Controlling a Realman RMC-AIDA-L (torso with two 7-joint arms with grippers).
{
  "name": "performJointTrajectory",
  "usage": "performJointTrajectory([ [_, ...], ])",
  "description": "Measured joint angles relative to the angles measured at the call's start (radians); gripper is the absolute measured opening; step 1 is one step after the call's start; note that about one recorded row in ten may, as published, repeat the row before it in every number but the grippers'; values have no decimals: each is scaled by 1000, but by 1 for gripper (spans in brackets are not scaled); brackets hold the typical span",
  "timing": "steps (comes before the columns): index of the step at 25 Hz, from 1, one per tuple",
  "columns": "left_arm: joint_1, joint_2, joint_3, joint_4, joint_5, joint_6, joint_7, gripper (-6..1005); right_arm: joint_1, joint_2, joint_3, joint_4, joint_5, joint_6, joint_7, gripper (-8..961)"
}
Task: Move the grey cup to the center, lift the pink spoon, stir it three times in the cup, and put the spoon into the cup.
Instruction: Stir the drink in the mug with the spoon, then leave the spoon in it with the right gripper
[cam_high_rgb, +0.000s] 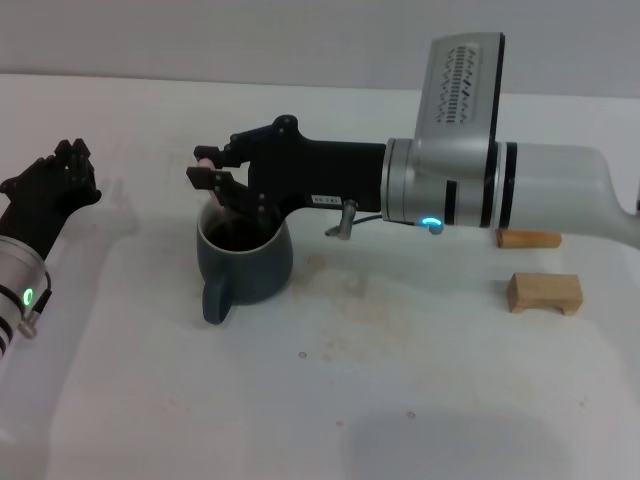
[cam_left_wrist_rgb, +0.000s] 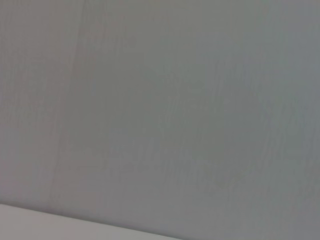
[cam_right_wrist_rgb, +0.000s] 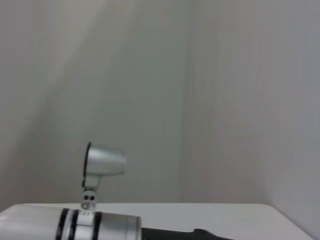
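The grey cup (cam_high_rgb: 245, 262) stands on the white table left of the middle, its handle toward me and dark liquid inside. My right gripper (cam_high_rgb: 208, 168) reaches in from the right and hovers just above the cup's far rim. It is shut on the pink spoon (cam_high_rgb: 219, 200), which slants down from the fingers into the cup. Only a short stretch of the pale handle shows, and the bowl is hidden in the cup. My left gripper (cam_high_rgb: 62, 172) is parked at the far left, away from the cup. Neither wrist view shows the cup or the spoon.
Two small wooden blocks lie at the right: one (cam_high_rgb: 543, 292) nearer me, one (cam_high_rgb: 528, 239) partly under my right forearm. The right wrist view shows a silver arm segment (cam_right_wrist_rgb: 102, 165) against a plain wall. The left wrist view shows only wall and a strip of the white table.
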Motion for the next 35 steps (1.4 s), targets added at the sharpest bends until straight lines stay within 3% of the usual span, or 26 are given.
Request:
performJointTrajectory([
  [15,-13,0,0,5,0,-1,1,133,-55,0,9,-42,-7,-1,0,114],
  [35,-16,0,0,-4,0,-1,-2,133,-8,0,-2,-54,-30,5,-3,106],
])
